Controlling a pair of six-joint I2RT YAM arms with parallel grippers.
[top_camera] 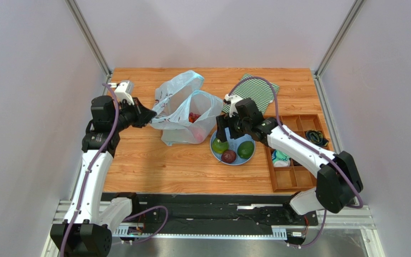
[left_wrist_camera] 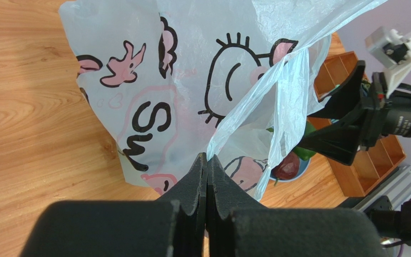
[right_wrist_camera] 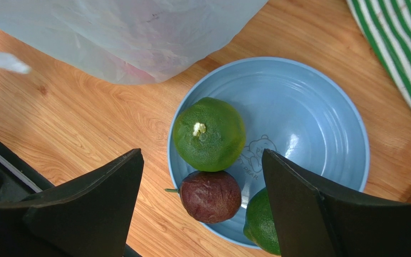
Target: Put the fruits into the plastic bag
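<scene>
The plastic bag (top_camera: 183, 110) stands open at mid-table, with red fruit (top_camera: 194, 117) showing inside. My left gripper (top_camera: 148, 116) is shut on the bag's left handle strip (left_wrist_camera: 206, 158); the printed bag (left_wrist_camera: 181, 80) fills the left wrist view. My right gripper (top_camera: 223, 134) is open and empty, hovering over the blue plate (top_camera: 235, 161). In the right wrist view, its open gripper (right_wrist_camera: 202, 153) frames a dark green fruit (right_wrist_camera: 208, 134), a dark purple fruit (right_wrist_camera: 210, 196) and a second green fruit (right_wrist_camera: 261, 222) on the plate (right_wrist_camera: 309, 123).
A green striped cloth (top_camera: 256, 91) lies behind the plate and shows in the right wrist view (right_wrist_camera: 400, 48). A wooden compartment tray (top_camera: 297, 152) with small items stands at the right. The bag's edge (right_wrist_camera: 127, 32) hangs close to the plate's left.
</scene>
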